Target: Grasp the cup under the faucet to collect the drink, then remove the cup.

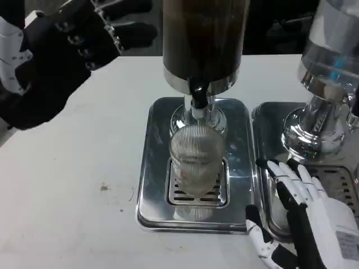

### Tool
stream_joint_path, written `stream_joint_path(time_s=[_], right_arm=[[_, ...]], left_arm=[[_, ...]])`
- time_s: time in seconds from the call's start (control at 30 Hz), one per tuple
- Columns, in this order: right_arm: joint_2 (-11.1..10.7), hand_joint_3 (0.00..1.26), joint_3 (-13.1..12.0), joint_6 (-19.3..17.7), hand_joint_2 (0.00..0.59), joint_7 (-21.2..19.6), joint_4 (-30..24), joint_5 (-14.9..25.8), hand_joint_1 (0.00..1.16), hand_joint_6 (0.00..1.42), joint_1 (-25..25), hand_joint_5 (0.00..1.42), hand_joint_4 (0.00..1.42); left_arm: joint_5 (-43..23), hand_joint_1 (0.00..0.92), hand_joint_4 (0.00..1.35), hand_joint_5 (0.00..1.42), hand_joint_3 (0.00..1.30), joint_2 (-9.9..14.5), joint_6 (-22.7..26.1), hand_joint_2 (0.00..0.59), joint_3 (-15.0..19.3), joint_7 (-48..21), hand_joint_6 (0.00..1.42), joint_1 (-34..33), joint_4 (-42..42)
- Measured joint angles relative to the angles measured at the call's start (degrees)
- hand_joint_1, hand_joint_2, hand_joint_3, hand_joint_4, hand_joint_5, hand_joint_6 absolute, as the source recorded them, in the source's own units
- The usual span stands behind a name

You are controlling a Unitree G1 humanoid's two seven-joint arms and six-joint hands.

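Note:
A clear ribbed cup (195, 157) stands upright on the drip tray (150, 168) grate, right below the black faucet (198, 95) of the dark drink dispenser (203, 39). My right hand (300, 213) hovers open to the right of the cup, fingers spread, a short gap away from it. High at the upper left, my left hand (61, 50) is raised close to the camera, fingers pointing toward the dispenser, holding nothing.
A second dispenser (328, 73) with a clear tank stands on its own metal tray (269, 129) at the right, just behind my right hand. White table (84, 168) spreads to the left of the drip tray.

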Motion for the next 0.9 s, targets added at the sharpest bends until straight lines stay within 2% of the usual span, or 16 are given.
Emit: stream_joint_path(time_s=[0.23,0.37,0.7,0.9], right_arm=[[0.8,0.17,0.2,0.2,0.496,-0.3,0.0,0.0,0.47,0.05,0.1,0.04,0.13],[1.1,0.18,0.4,0.2,0.499,-0.7,0.0,0.0,0.45,0.05,0.2,0.04,0.12],[2.4,0.18,1.1,0.7,0.499,-1.9,0.2,0.0,0.44,0.05,1.3,0.04,0.12],[2.7,0.19,1.3,1.0,0.499,-2.1,0.3,0.0,0.44,0.03,1.6,0.04,0.12]], left_arm=[[0.4,0.000,0.00,0.12,0.04,-2.4,10.6,0.120,0.9,-7.1,0.07,-5.8,3.1],[1.5,0.000,0.00,0.09,0.04,-4.2,13.2,0.124,0.8,-9.2,0.03,-8.8,5.0],[7.8,0.000,0.00,0.06,0.05,-9.3,14.3,0.128,-1.3,-11.8,0.01,-15.0,9.3],[13.0,0.000,0.00,0.07,0.10,-12.2,11.5,0.131,-1.7,-12.3,0.02,-18.6,15.9]])
